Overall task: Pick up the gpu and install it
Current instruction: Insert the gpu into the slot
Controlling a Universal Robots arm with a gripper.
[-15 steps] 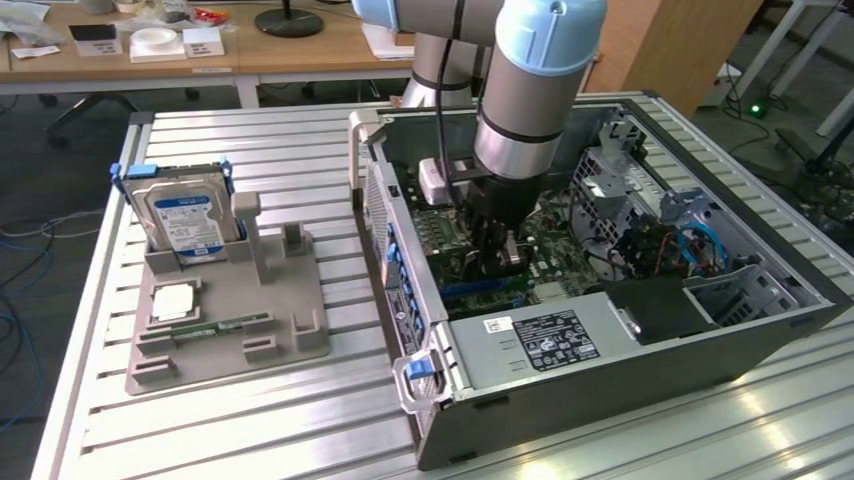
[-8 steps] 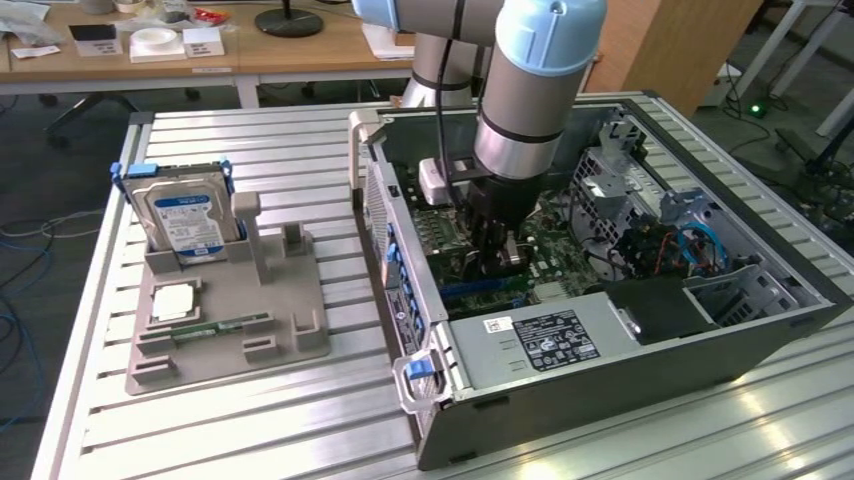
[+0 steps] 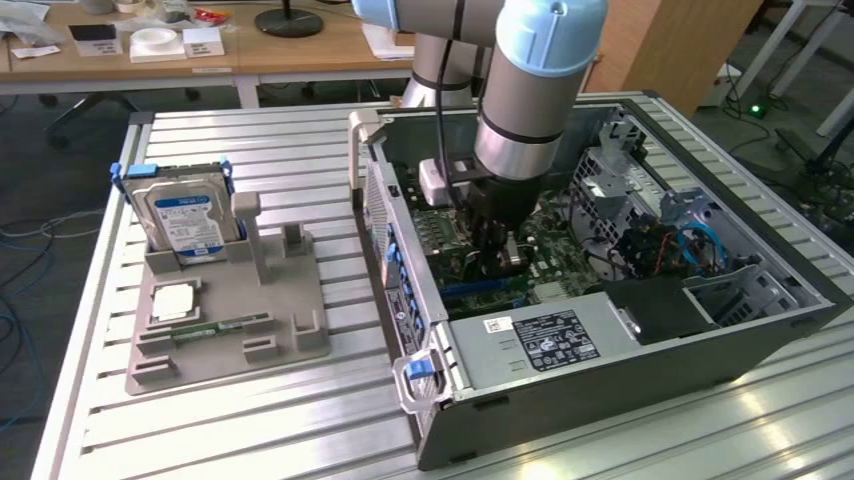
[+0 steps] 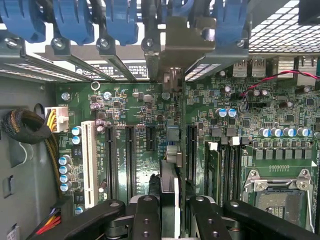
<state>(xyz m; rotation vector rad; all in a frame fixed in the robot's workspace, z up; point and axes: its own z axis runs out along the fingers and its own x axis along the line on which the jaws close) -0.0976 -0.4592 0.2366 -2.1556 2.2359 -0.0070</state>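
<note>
Exterior view: my gripper [image 3: 497, 250] reaches down inside the open computer case [image 3: 601, 390]. Wrist view: I see its jaws clamped on the gpu [image 4: 169, 175], held edge-on over the motherboard [image 4: 130, 100] slots, silver bracket [image 4: 187, 42] at the case's rear wall.

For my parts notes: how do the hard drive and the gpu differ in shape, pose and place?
The hard drive is a boxy block; the gpu is a thin card seen edge-on. The hard drive stands in the grey holder outside the computer case; the gpu is inside the case, held by the gripper. Both stand on edge.
</note>
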